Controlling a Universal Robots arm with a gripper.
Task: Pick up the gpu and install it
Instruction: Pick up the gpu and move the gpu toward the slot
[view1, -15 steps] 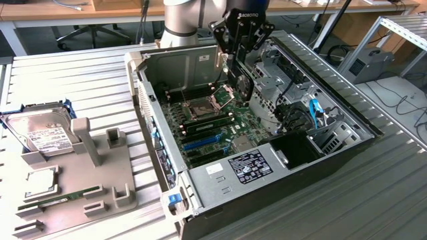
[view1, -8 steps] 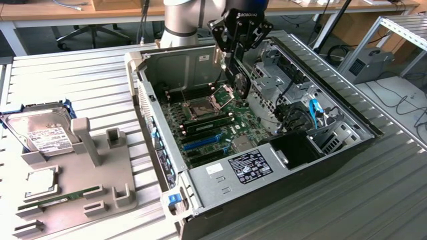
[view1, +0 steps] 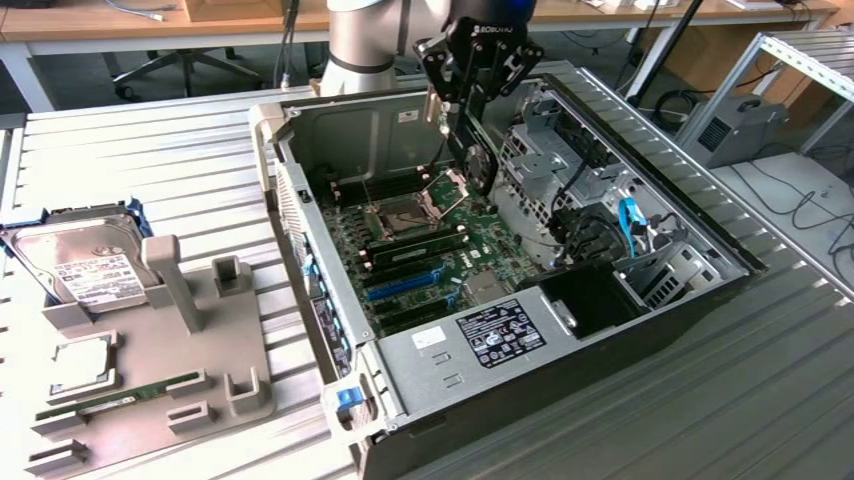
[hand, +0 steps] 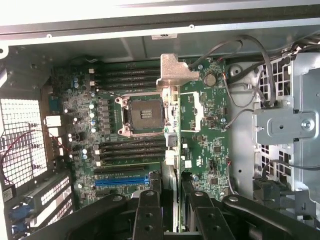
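My gripper (view1: 465, 112) hangs over the open computer case (view1: 694, 290) and is shut on the gpu (view1: 478, 165). The gpu hangs edge-on below the fingers, above the motherboard (view1: 434, 250) near the CPU socket (view1: 400, 215). In the wrist view the gpu (hand: 172, 130) appears as a thin edge running from my gripper (hand: 173, 210) to its silver end bracket (hand: 173, 72). It lies across the board beside the CPU socket (hand: 142, 112). The blue expansion slot (hand: 122, 181) lies off to one side of the card, and the same blue slot (view1: 407, 285) shows nearer the case front.
A grey parts holder (view1: 160, 370) stands at the exterior view's left with a hard drive (view1: 87, 265), a CPU (view1: 80, 365) and a RAM stick (view1: 120, 397). A drive cage and cables (view1: 587, 200) fill the case's right side; a power supply (view1: 494, 335) sits at its front.
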